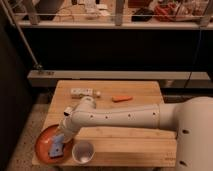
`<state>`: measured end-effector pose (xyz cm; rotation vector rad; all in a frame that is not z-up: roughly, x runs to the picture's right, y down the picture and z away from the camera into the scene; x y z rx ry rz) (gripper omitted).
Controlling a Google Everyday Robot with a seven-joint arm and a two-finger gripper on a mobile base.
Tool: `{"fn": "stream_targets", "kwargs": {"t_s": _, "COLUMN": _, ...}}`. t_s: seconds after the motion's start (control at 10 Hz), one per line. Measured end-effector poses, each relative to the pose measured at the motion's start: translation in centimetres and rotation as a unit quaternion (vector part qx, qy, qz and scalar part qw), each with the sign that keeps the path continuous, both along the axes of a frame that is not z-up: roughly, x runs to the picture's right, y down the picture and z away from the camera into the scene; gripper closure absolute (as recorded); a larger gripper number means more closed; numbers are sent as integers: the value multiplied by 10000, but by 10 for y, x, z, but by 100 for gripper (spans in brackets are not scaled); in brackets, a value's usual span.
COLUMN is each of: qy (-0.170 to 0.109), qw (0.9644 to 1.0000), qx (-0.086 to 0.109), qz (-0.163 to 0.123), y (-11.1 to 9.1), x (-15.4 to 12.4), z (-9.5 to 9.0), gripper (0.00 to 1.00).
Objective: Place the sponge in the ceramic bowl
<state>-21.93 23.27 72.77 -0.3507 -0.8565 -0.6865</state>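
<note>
The ceramic bowl (42, 144), at the frame's lower left, is overhung by the gripper (64, 131) — whether anything is held cannot be told. The sponge (57, 146) is seen inside the bowl, just below the gripper, lengthwise from upper right to lower left.

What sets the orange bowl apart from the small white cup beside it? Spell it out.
The ceramic bowl is wide, shallow and orange-red; the white cup is small, deeper and pale. The bowl holds the sponge; the cup looks empty. The gripper is over the bowl, not the cup. Both are round, upright, on the table's front left.
</note>
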Motion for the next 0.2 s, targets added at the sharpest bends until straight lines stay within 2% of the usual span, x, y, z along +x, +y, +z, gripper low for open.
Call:
{"fn": "stream_targets", "kwargs": {"t_s": 0.1, "qy": 8, "qw": 10000, "qx": -7, "qz": 13, "y": 0, "x": 0, "z": 0, "gripper": 73}}
{"fn": "stream_targets", "kwargs": {"t_s": 0.2, "qy": 14, "qw": 10000, "qx": -18, "qz": 22, "y": 0, "x": 0, "z": 1, "gripper": 76}}
